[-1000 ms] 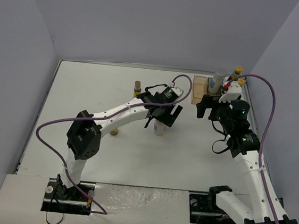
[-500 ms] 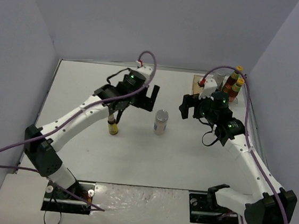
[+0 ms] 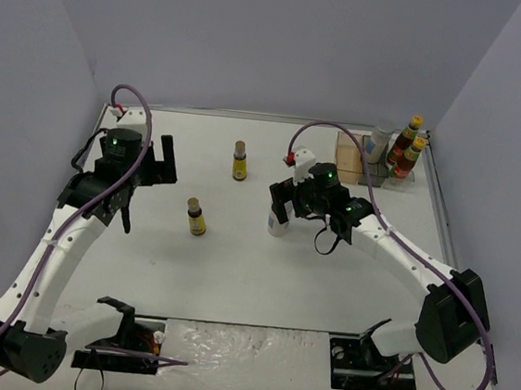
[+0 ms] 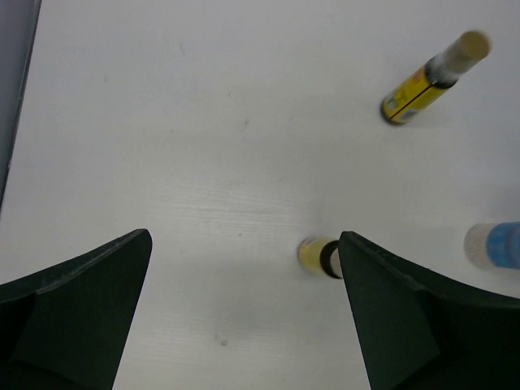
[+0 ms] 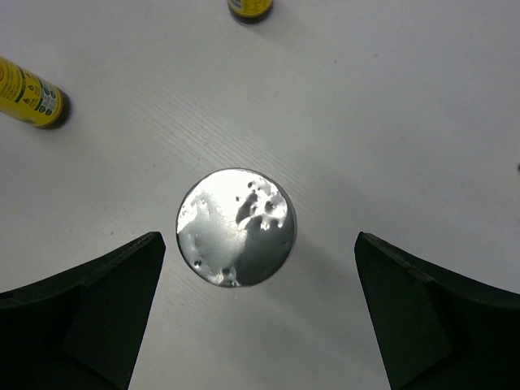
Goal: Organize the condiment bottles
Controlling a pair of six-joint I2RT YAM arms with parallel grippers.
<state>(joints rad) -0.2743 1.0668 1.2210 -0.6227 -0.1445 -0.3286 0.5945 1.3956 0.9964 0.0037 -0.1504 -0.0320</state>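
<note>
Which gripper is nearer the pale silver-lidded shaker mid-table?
Right. The right gripper hovers open directly above the pale silver-lidded shaker, fingers either side; the left gripper is open, well off to its left.

Top view: shaker [image 3: 277, 225] mostly hidden behind right gripper [image 3: 280, 206]. Tray [image 3: 349, 153] compartments and all labels too small to tell. Right wrist: shaker body hidden under its lid; one bottle [image 5: 250, 8] cut by top edge, another [image 5: 28, 93] by left edge, caps out of frame. Left wrist: shaker blurred, cut by right edge; finger [image 4: 406, 325] covers part of a bottle.
</note>
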